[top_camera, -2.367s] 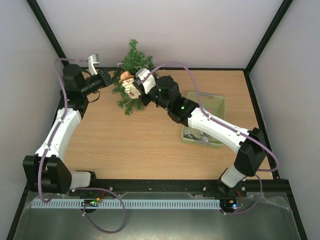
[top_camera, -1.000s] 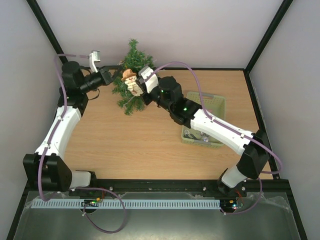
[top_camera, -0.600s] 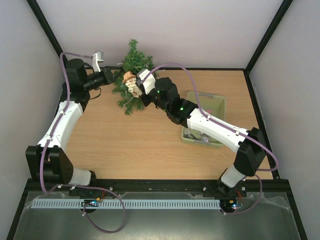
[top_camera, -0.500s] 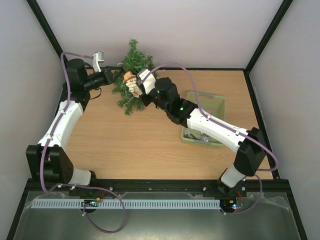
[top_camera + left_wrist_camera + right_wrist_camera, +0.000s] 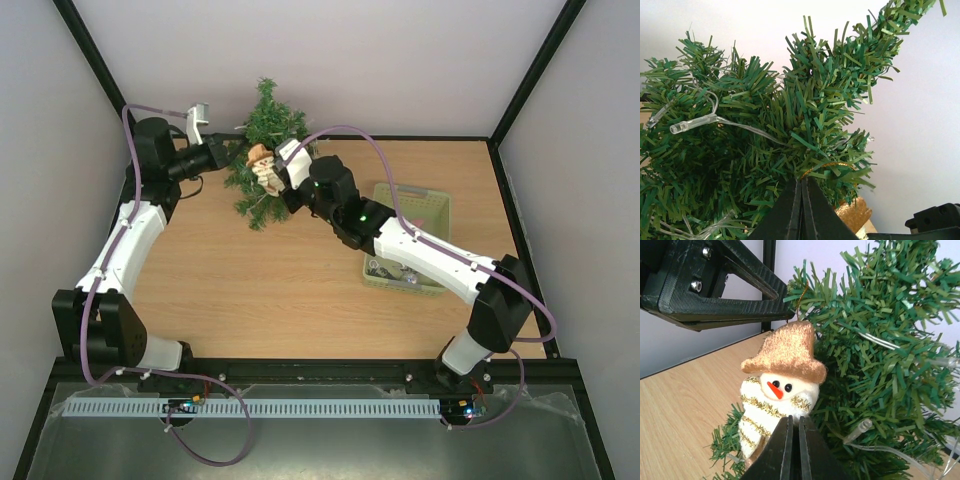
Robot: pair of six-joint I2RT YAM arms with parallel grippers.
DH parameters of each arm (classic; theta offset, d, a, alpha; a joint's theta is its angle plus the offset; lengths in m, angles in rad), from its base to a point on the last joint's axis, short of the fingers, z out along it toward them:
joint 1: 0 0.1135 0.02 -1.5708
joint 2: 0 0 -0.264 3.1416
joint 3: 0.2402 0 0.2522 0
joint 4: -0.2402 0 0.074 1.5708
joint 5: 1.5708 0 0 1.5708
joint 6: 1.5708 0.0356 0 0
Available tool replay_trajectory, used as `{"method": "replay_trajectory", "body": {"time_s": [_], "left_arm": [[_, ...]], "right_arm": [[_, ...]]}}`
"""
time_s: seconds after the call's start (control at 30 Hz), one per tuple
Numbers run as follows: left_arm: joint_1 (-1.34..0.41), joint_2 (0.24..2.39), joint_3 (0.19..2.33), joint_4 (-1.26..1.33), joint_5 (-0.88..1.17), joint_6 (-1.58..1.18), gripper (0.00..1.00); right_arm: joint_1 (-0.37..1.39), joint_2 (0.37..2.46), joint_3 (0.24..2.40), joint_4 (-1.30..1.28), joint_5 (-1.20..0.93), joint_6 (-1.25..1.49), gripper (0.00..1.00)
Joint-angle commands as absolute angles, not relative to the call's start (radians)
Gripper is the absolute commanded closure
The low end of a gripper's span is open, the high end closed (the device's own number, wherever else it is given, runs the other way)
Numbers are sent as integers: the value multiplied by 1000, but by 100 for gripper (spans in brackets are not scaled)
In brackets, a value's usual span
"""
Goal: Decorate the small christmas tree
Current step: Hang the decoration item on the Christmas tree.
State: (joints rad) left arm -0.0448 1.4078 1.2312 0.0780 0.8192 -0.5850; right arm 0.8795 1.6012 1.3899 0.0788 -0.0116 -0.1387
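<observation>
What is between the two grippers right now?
A snowman ornament in a brown hat, against the small christmas tree; the right wrist view shows it.

A robot test cell in a lab.

Standing here I see the left arm and the right arm, white and black, bolted to a black rail along the near edge of a wood-topped table. Black frame posts rise at the table's far corners against plain pale wall panels. Purple cables run along the arms. A white slotted cable duct and small circuit boards with lit lights sit below the bases, above a sheet-metal surface.
</observation>
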Motion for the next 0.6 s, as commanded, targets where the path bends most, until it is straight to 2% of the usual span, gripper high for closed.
{"method": "replay_trajectory", "body": {"time_s": [0.0,0.17,0.27,0.43,0.57], "left_arm": [[-40,1397,1223,110,828,-565,97],[-41,1394,1228,109,844,-566,95],[-43,1399,1230,100,850,-568,92],[-49,1369,1227,59,824,-552,76],[-48,1320,1219,6,772,-529,61]], "right_arm": [[888,1573,1369,44,-27,-102,94],[888,1520,1352,9,-72,-74,73],[887,1482,1325,-9,-78,-54,67],[887,1382,1249,-17,-100,-16,57],[885,1296,1181,-50,-40,10,54]]}}
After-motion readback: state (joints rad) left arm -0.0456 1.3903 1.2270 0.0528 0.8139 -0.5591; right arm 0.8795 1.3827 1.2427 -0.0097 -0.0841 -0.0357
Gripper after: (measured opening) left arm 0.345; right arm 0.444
